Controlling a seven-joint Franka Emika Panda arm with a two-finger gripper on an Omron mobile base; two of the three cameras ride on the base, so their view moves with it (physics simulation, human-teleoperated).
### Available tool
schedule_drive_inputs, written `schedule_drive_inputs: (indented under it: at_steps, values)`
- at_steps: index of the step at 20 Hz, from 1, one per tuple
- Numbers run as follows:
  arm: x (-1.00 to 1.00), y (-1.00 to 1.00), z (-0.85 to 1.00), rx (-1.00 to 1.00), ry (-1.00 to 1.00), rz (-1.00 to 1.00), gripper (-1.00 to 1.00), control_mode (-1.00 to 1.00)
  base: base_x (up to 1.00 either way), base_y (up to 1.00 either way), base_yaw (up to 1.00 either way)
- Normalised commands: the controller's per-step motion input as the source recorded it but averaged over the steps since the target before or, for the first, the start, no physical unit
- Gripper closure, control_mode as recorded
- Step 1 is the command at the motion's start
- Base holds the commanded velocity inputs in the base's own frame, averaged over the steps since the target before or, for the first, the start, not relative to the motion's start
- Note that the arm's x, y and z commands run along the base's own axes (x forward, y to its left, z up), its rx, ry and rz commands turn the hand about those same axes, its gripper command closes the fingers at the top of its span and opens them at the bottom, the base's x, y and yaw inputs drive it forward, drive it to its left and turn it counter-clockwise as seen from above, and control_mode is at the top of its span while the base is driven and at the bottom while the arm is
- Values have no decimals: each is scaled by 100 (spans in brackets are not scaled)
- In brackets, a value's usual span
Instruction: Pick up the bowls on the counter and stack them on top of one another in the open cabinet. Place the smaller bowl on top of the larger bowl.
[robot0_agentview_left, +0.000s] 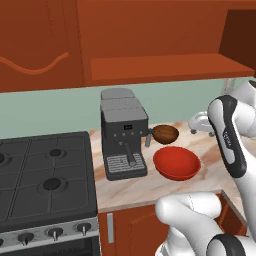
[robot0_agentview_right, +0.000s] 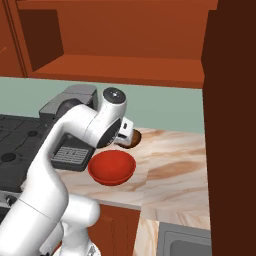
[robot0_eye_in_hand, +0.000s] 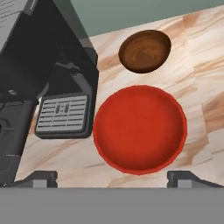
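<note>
Both bowls are found on the counter (robot0_agentview_left: 150, 187), to the right of a grey espresso machine (robot0_agentview_left: 122, 132). The red bowl (robot0_eye_in_hand: 140, 129) sits nearer the counter's front edge; the brown wooden bowl (robot0_eye_in_hand: 145, 50) sits just behind it, closer to the pale green wall. In the hand view a narrow strip of marbled stone is seen between the two rims, so they are judged close together but not touching. Neither bowl is nested in the other.

The open cabinet (robot0_agentview_left: 165, 67) is noted above the counter. Its shelf board carries nothing in either base view, so no bowl has been placed there yet.

The pincer (robot0_eye_in_hand: 112, 177) is held above the red bowl, looking down into it. Its two finger tips are seen spread wide, one at each lower corner of the hand view, and nothing is held between them. No contact with either bowl is observed.

A black gas stove (robot0_agentview_left: 45, 175) is recorded to the left of the espresso machine and plays no part in the work.

Assessment: the task is judged to be at its start. No step is complete. Both bowls remain to be lifted, the red bowl to be set on the shelf first, and the brown wooden bowl to be placed inside it.
</note>
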Motion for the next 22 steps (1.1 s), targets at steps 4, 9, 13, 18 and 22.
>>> schedule_drive_inputs:
  at_steps: [4,9,13,18,22]
  values:
    - [20,0,-22,3,-3,-8,-100,-100,0,0,0]
    - [33,0,-22,2,-2,-8,-100,-100,0,0,0]
    - [48,-2,-20,1,-2,-7,-100,-100,0,0,0]
    - [48,-12,-14,3,-2,-6,-100,-100,0,0,0]
    - [38,-19,-15,4,0,-4,-100,-100,0,0,0]
